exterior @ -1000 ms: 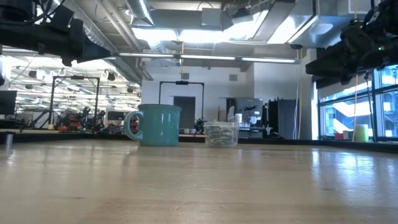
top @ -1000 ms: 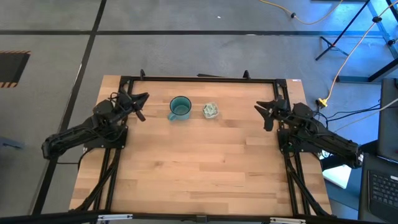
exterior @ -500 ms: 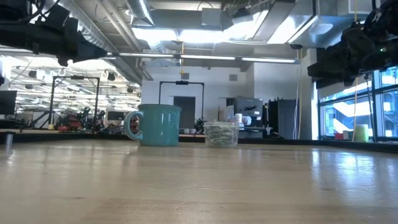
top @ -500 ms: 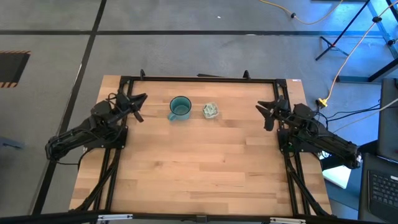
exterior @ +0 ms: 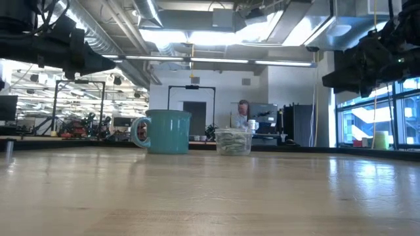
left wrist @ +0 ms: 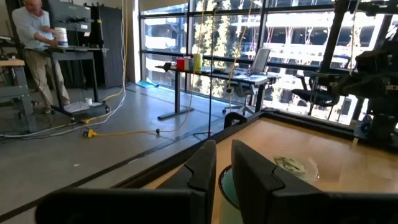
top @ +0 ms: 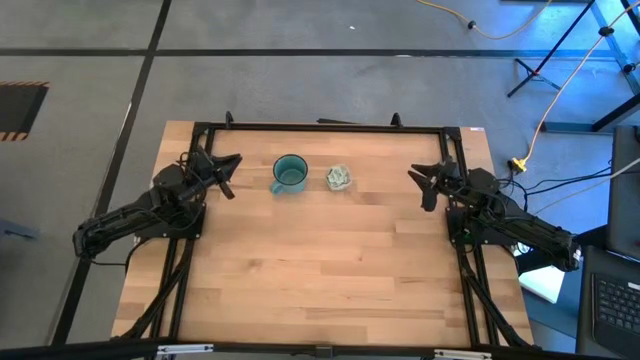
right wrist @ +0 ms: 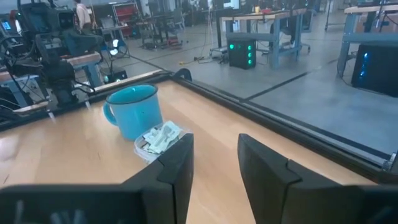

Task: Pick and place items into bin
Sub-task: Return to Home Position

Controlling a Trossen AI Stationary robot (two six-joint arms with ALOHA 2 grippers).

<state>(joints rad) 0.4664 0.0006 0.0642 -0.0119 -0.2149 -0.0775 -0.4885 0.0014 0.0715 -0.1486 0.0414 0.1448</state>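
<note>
The bin is a small clear cup that stands on its base at the table's far middle, and pale green packets lie inside it. A teal mug with a handle stands just left of it. My left gripper hovers left of the mug, level, its fingers a narrow gap apart with nothing between them. My right gripper hovers right of the cup, level and open, also with nothing between its fingers. Both are raised above the table and point toward the mug and cup.
A black frame rail runs along the table's far edge and down both sides under the arms. Bare wooden table top stretches toward the near edge. A person shows in the room behind the table.
</note>
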